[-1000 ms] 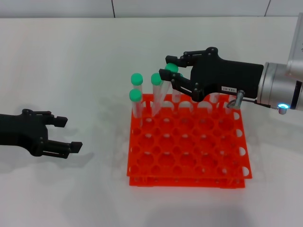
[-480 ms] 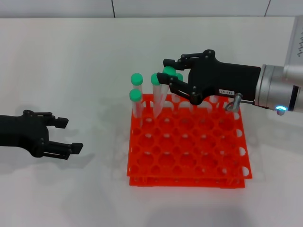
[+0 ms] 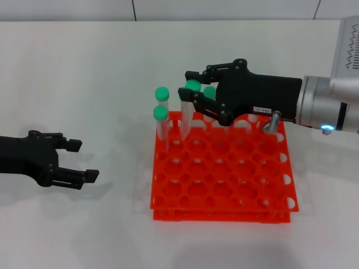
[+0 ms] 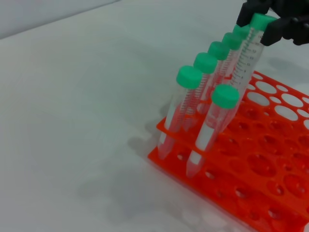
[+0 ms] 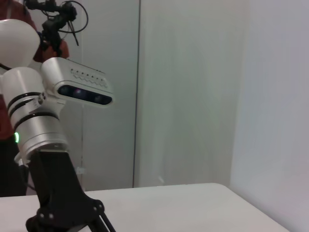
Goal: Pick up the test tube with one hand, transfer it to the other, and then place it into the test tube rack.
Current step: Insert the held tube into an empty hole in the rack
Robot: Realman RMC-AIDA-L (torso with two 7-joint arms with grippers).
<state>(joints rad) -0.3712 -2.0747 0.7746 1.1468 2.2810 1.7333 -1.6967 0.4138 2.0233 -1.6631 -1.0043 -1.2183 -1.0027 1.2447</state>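
Note:
My right gripper [image 3: 190,87], black with a small white label, is shut on the green cap of a clear test tube [image 3: 194,84] over the back left of the orange-red rack [image 3: 224,185]. In the left wrist view the same gripper [image 4: 270,23] holds the tube [image 4: 248,53] tilted, its lower end hidden behind other tubes. Several more green-capped tubes [image 3: 160,114] stand in the rack's back-left holes [image 4: 188,79]. My left gripper [image 3: 78,160], unlabelled, is open and empty, low over the table well left of the rack.
The rack [image 4: 270,174] fills the table's middle right, with most holes empty. White table lies around it. The right wrist view shows my left arm [image 5: 34,125], silver with a green-lit ring, and a wall behind.
My right gripper has moved left and slightly nearer the front with the tube, now over the standing tubes at the rack's back left. The left gripper has not moved.

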